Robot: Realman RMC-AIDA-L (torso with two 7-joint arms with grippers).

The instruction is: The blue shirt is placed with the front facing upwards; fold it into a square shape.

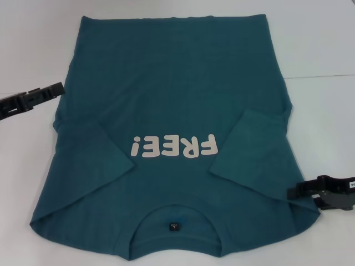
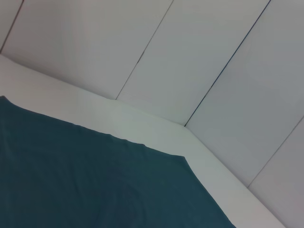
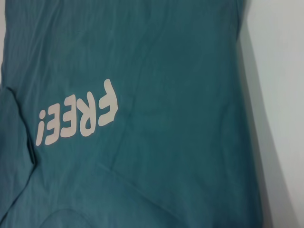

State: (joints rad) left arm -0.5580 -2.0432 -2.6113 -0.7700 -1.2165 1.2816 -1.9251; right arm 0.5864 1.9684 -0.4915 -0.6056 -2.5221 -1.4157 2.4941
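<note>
The blue shirt (image 1: 172,100) lies flat on the white table (image 1: 321,44), front up, collar towards me and hem at the far side. Its pale "FREE!" print (image 1: 173,147) reads upside down, and a small black label (image 1: 173,226) sits inside the neckline. Both sleeves are folded inward over the body, one on the left (image 1: 83,138) and one on the right (image 1: 249,144). My left gripper (image 1: 55,88) hovers just off the shirt's left edge. Beside the right edge, near the shoulder, is my right gripper (image 1: 294,192). The right wrist view shows the shirt (image 3: 166,57) and the print (image 3: 78,116).
Bare white table surrounds the shirt on the left, right and far sides. The left wrist view shows a corner of the shirt (image 2: 85,180), the table's edge (image 2: 142,123) and a pale panelled wall (image 2: 190,47) behind it.
</note>
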